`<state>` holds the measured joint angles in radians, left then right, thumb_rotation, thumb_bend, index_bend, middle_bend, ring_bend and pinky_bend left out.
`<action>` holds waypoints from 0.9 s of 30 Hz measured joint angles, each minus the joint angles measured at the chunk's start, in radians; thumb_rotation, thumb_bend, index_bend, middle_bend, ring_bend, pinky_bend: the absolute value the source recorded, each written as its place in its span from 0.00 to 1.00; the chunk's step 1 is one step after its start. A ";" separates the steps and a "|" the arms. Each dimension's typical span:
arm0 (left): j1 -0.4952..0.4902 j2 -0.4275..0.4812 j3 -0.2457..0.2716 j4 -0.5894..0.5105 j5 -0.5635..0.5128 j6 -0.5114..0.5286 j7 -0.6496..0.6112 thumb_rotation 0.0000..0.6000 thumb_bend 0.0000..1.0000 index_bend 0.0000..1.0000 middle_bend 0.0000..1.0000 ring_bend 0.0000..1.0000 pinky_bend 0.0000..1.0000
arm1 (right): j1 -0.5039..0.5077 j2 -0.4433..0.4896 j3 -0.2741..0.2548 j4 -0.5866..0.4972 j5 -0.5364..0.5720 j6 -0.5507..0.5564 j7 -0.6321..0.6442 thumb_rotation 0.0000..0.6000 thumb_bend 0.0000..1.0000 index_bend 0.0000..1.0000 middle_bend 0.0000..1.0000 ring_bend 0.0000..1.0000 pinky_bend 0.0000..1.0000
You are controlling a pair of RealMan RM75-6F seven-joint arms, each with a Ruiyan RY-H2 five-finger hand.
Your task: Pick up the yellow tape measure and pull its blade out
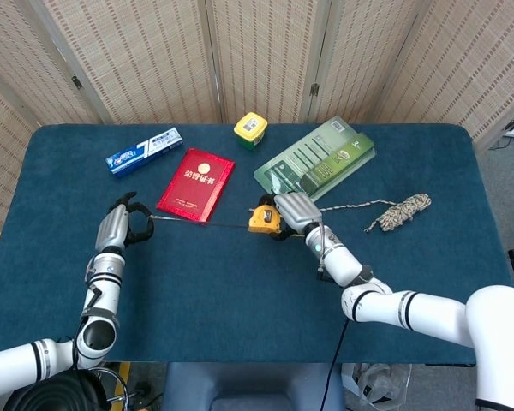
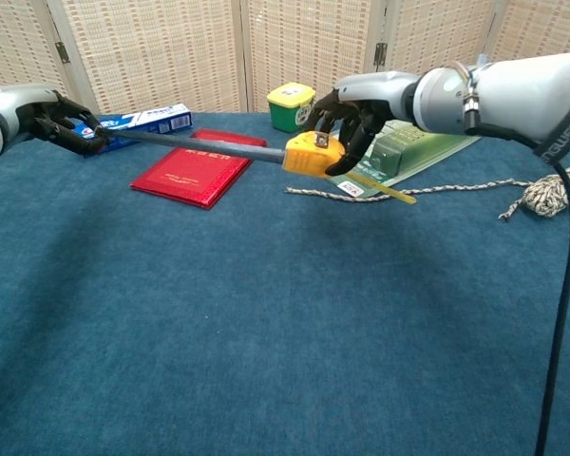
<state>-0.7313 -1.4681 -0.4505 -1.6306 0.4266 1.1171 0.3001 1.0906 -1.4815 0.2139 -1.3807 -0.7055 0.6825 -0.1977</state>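
Head view: tape measure (image 1: 263,220) in right robot hand (image 1: 293,211)

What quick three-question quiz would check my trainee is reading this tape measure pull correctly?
1. True or false: the right hand holds the tape measure clear of the table.
2. What does the left hand pinch? A) the blade tip B) the rope C) the toothpaste box
3. Fill in: the blade passes over the red ____.

Key
1. True; the chest view shows it in the air.
2. A
3. booklet
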 measured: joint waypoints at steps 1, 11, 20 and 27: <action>0.004 0.008 -0.002 -0.002 0.000 -0.004 -0.006 1.00 0.54 0.71 0.12 0.00 0.00 | -0.010 0.012 -0.004 -0.011 -0.015 0.008 0.003 1.00 0.31 0.48 0.46 0.37 0.22; 0.033 0.084 -0.009 0.007 -0.026 -0.082 -0.059 1.00 0.54 0.71 0.12 0.00 0.00 | -0.105 0.082 -0.033 -0.067 -0.154 0.082 0.044 1.00 0.31 0.48 0.46 0.37 0.22; 0.031 0.129 0.006 0.045 -0.072 -0.139 -0.067 1.00 0.54 0.70 0.12 0.00 0.00 | -0.174 0.120 -0.049 -0.080 -0.275 0.143 0.077 1.00 0.31 0.48 0.46 0.38 0.22; 0.025 0.151 0.013 0.066 -0.103 -0.185 -0.085 1.00 0.54 0.70 0.12 0.00 0.00 | -0.215 0.146 -0.053 -0.084 -0.328 0.169 0.100 1.00 0.31 0.48 0.46 0.38 0.22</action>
<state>-0.7066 -1.3166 -0.4372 -1.5648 0.3237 0.9324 0.2146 0.8756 -1.3353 0.1608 -1.4642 -1.0335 0.8510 -0.0973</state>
